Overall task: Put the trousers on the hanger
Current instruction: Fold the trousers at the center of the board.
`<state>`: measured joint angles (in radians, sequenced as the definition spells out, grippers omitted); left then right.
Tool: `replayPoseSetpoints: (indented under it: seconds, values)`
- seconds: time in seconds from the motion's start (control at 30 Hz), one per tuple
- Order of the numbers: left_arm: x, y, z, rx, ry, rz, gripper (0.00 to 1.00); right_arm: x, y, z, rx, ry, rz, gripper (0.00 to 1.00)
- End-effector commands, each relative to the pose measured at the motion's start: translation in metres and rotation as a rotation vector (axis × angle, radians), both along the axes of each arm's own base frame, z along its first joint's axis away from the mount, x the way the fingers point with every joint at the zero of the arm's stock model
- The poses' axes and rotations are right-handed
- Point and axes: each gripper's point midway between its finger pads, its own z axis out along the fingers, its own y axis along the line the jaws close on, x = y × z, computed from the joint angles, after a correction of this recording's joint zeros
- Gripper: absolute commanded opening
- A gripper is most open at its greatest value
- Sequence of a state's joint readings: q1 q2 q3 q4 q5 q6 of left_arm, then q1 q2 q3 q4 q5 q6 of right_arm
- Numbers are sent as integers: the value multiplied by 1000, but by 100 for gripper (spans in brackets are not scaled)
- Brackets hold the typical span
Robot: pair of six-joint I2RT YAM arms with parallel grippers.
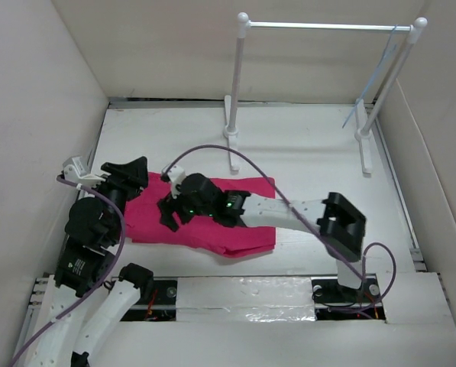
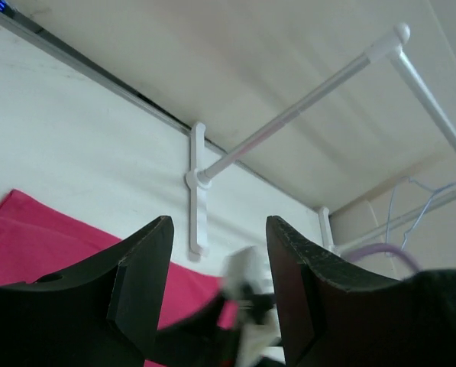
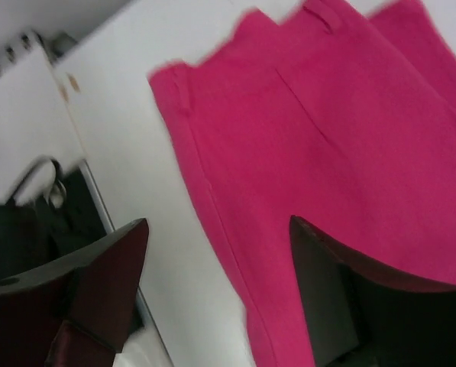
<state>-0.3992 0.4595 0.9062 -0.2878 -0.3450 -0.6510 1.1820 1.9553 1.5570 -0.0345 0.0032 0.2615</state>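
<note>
The magenta trousers [image 1: 228, 229] lie folded flat on the white table, nothing gripping them. My right gripper [image 1: 169, 216] hovers open over their left part. In the right wrist view its jaws [image 3: 220, 237] straddle the edge of the trousers [image 3: 327, 153], with fabric under one finger and bare table under the other. At the trousers' left edge, my left gripper [image 1: 140, 174] stands open and empty. Its wrist view looks between the open fingers [image 2: 220, 225] at the trousers [image 2: 44, 245] and my blurred right wrist. The thin pale hanger [image 1: 382, 69] hangs at the right end of the rack bar, as the hanger [image 2: 422, 210] in the left wrist view shows too.
A white-poled rack with a silver bar [image 1: 327, 27] stands at the back, its feet [image 1: 231, 130] on the table. Tall beige walls [image 1: 37, 115] close in left, right and behind. A purple cable [image 1: 235, 157] arcs over the right arm.
</note>
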Motion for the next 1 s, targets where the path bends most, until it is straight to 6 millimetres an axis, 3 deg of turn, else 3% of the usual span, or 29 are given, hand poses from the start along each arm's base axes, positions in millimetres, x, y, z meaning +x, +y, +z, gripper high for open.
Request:
replayPoseSetpoints:
  seconds: [0.0,0.03,0.07,0.1,0.13,0.17,0.2,0.23,0.27,0.33,0.37,0.4,0.43,0.47,0.5,0.53,0.57,0.67,0.77,0.8,0.87,0.9,0.97]
  values:
    - [12,-19,-17,15,19,-74,49,23,-53,142,333,-148,-111,66]
    - [19,-32,-29,26,49,-126,49,25,-76,101,257,-125,-156,48]
    - [25,-40,-42,25,65,-153,49,34,-97,95,247,-133,-233,10]
    - [30,-47,-53,26,86,-180,48,42,-127,109,283,-141,-289,0]
    - [35,-63,-70,23,124,-246,46,41,-150,67,219,-95,-316,0]
    - [41,-72,-91,5,138,-276,40,39,-165,59,215,-87,-321,0]
    - [45,-79,-103,-5,148,-303,37,38,-187,64,234,-95,-347,0]
    - [48,-92,-123,-7,194,-348,35,32,-199,51,217,-76,-368,0]
    - [51,-102,-136,-14,197,-384,33,33,-227,10,127,-58,-447,0]
    - [51,-131,-169,13,284,-456,28,43,-265,-7,104,-39,-570,17]
    - [56,-140,-169,14,273,-453,27,44,-287,-34,39,-7,-618,38]
    - [56,-152,-172,24,281,-477,25,48,-299,-42,35,13,-647,48]
    - [60,-165,-193,65,337,-482,24,60,-319,-48,33,22,-700,58]
    - [53,-192,-184,86,324,-540,24,64,-321,-52,55,36,-683,64]
    - [52,-204,-189,116,342,-549,24,66,-328,-62,45,55,-691,72]
    - [56,-210,-209,168,390,-506,23,70,-332,-66,37,63,-690,73]
    - [47,-228,-208,185,389,-539,23,76,-340,-79,6,97,-709,74]
    - [39,-249,-231,206,422,-592,23,88,-340,-90,-7,119,-719,74]
    - [15,-266,-257,226,456,-643,22,99,-331,-98,41,165,-671,68]
    - [2,-274,-264,239,467,-670,21,104,-334,-113,22,199,-683,66]
    - [-10,-278,-283,263,505,-680,19,113,-324,-109,85,194,-642,63]
    - [-17,-279,-291,270,523,-687,17,116,-323,-119,86,214,-638,53]
    - [-30,-283,-304,291,539,-694,12,131,-322,-114,131,208,-624,24]
